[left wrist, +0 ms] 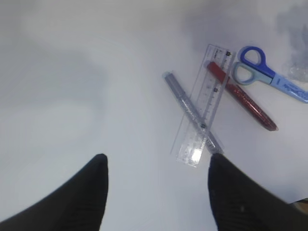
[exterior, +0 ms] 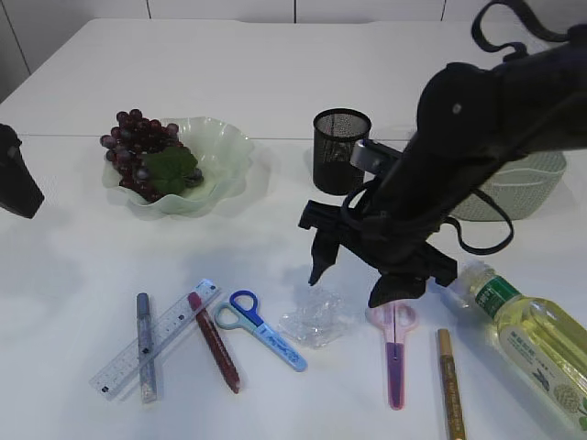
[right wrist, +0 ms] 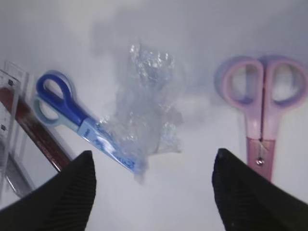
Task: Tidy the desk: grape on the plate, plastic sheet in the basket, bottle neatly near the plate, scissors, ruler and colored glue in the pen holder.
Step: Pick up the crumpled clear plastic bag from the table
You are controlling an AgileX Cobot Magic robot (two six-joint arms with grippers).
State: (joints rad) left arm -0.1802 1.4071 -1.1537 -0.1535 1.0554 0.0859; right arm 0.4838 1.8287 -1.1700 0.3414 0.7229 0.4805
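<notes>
Crinkled clear plastic sheet (right wrist: pixel 144 115) beneath spread right claw (right wrist: pixel 151 190).

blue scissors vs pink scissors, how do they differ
The blue scissors are shorter, with a pale blue sheath over the blades, and lie slanted, handles up-left. The pink scissors are longer and lie nearly straight, handles toward the far side. The blue pair touches the plastic sheet; the pink lies apart. Both are closed, flat on the table.

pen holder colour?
Black mesh pen holder, behind the right arm; exterior view shows it best.
</notes>
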